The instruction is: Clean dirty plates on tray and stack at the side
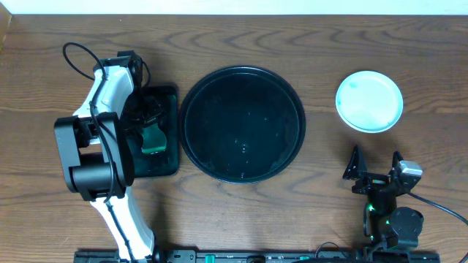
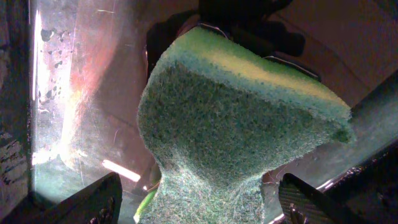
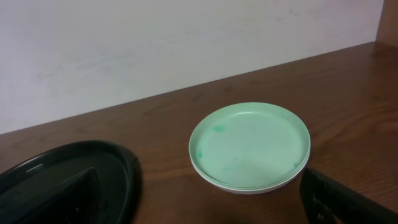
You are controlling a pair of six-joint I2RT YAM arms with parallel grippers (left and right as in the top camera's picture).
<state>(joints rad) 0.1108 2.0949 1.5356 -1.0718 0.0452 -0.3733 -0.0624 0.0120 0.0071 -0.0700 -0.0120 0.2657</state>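
The round black tray (image 1: 241, 124) lies mid-table with no plates on it; its edge shows in the right wrist view (image 3: 74, 168). The plates (image 1: 369, 101) sit stacked on the bare wood at the right, a pale turquoise one on top with a few small teal specks (image 3: 249, 144) and a white rim under it. My left gripper (image 1: 150, 126) is over the dark green tray, open, its fingers (image 2: 199, 205) either side of a green and yellow sponge (image 2: 236, 124) with small gaps. My right gripper (image 1: 376, 169) is open and empty near the front edge, short of the plates (image 3: 199, 193).
The rectangular dark green tray (image 1: 168, 157) lies left of the black tray, under the left arm, with the sponge (image 1: 152, 139) on it. A pale wall runs behind the table's far edge (image 3: 186, 56).
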